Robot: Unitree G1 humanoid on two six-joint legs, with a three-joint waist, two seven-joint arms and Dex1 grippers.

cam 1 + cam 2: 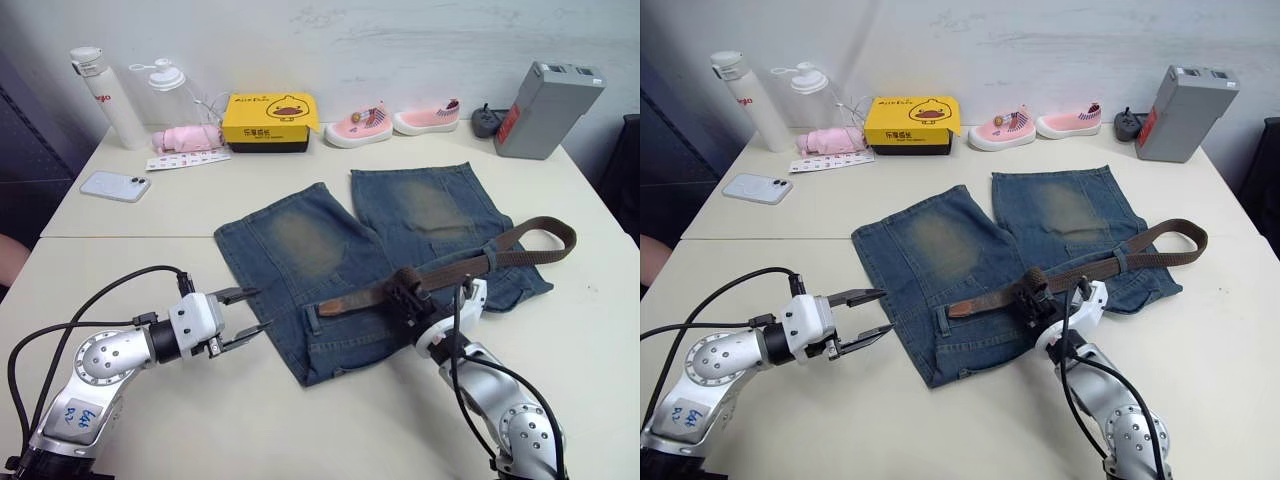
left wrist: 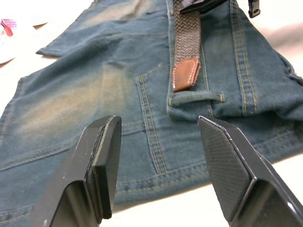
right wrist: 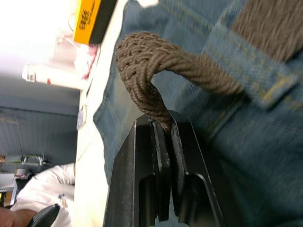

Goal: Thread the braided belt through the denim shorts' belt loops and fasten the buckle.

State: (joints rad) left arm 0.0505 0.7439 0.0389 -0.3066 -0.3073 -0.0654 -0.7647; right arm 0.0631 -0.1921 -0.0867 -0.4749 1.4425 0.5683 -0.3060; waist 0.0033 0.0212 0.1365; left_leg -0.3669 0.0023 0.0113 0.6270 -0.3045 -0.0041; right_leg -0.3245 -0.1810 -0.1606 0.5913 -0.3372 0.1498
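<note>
I see the denim shorts [image 1: 380,262] flat on the white table [image 1: 150,215], faded blue with yellowish worn patches on both legs, waistband toward me, raw hems pointing at the far wall. The braided belt [image 1: 480,262] lies across the waistband: dark-brown woven strap, its tan stitched leather tip [image 2: 185,74] resting on the denim at the shorts' left part. From the left wrist view that tip sits just short of a belt loop [image 2: 196,98], a narrow denim strip with orange stitching, not through it. Off the shorts' right edge the strap curves back in a flat loop on the table; I can't make out a buckle.

My right gripper [image 1: 408,297] sits on the waistband mid-shorts, black fingers closed tight on a bunched fold of the braid; the right wrist view shows the woven strap humped up and pinched between the pads, with another belt loop [image 3: 251,66] wrapped over the strap just beside it.

My left gripper [image 1: 240,315] hovers over bare table just off the shorts' left edge, fingers spread apart, holding nothing, pointed at the waistband.

Beyond the shorts: yellow box [image 1: 268,121], pink shoes [image 1: 392,121], grey block [image 1: 545,108], phone [image 1: 115,185], white bottle [image 1: 107,97].
</note>
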